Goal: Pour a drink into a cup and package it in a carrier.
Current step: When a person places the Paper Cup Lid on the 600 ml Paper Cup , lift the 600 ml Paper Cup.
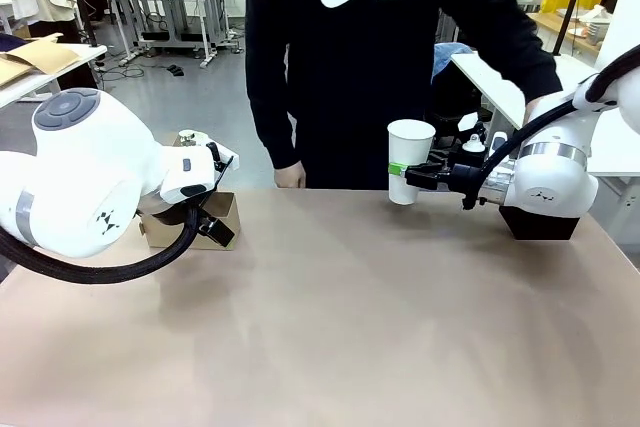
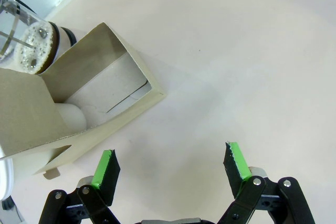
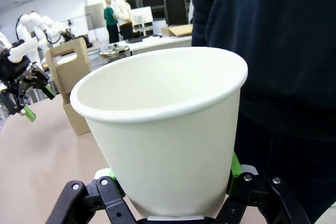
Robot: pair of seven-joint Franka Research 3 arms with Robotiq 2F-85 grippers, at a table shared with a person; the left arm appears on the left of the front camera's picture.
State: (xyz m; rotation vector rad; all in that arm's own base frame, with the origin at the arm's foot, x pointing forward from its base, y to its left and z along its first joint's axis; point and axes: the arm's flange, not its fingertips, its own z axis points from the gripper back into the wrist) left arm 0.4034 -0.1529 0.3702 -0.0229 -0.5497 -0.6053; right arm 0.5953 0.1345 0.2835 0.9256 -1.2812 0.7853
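The white paper cup (image 1: 410,159) hangs above the table's far right, lidless and empty inside, with my right gripper (image 1: 404,175) shut on its lower half. In the right wrist view the cup (image 3: 163,124) stands between the green pads of that gripper (image 3: 173,184). The brown cardboard carrier (image 1: 228,215) sits at the far left, partly behind my left arm. My left gripper (image 2: 172,163) hovers open over bare table beside the carrier (image 2: 100,85). The glass pitcher (image 2: 29,40) stands just behind the carrier, with a white frothy ring showing from above.
A person in a black top stands at the far edge, one hand (image 1: 290,177) resting near the table. A black box (image 1: 540,223) sits under my right arm. The carrier's handle panel (image 3: 65,59) stands upright.
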